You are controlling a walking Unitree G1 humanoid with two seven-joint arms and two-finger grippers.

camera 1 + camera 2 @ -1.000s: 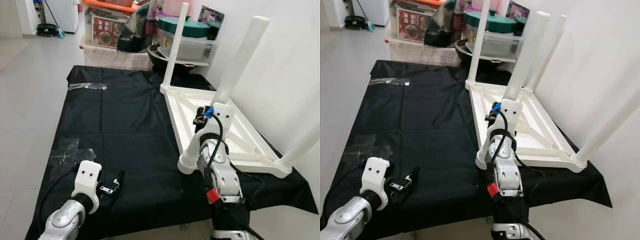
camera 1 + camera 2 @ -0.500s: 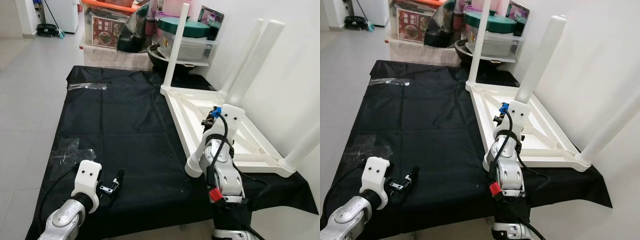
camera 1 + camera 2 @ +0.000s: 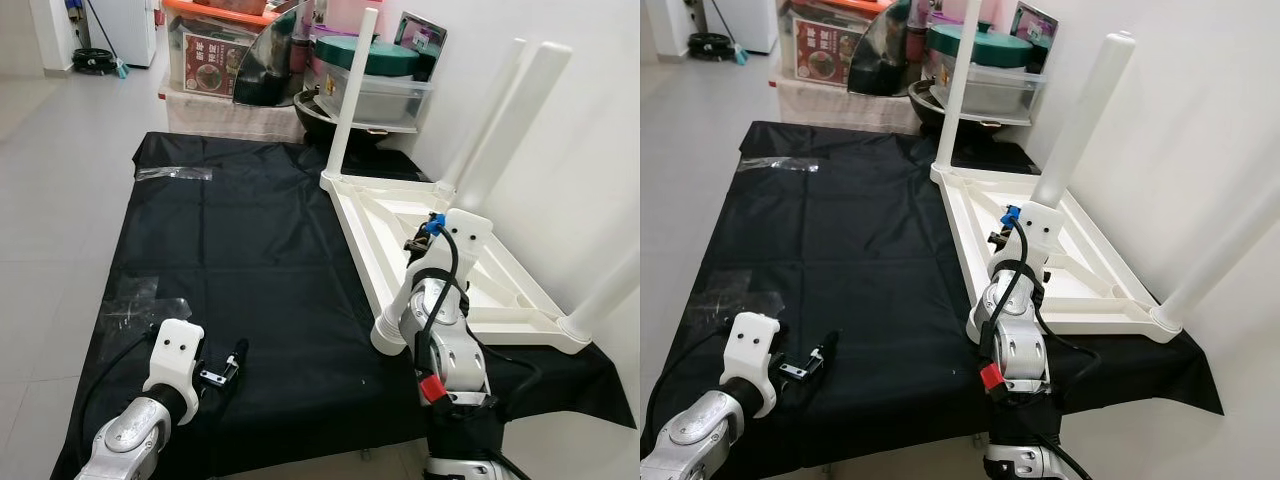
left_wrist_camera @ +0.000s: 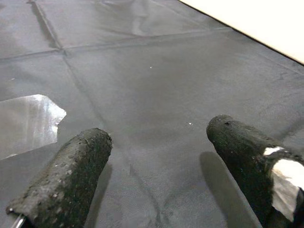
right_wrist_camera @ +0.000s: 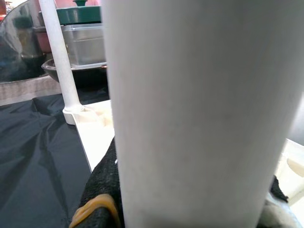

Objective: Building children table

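Head views: upturned white table top lying on black cloth, right gripper clamped round the last white leg over the near corner socket. Left wrist: left gripper spread wide, empty, just above cloth. Right wrist: leg pinched between black fingers; next, likely seating it upright and pressing or twisting home.

Looks like somebody's home: grey tiled floor, white wall, plastic storage bins and a wok stacked at the black cloth's far edge, broom in the corner.
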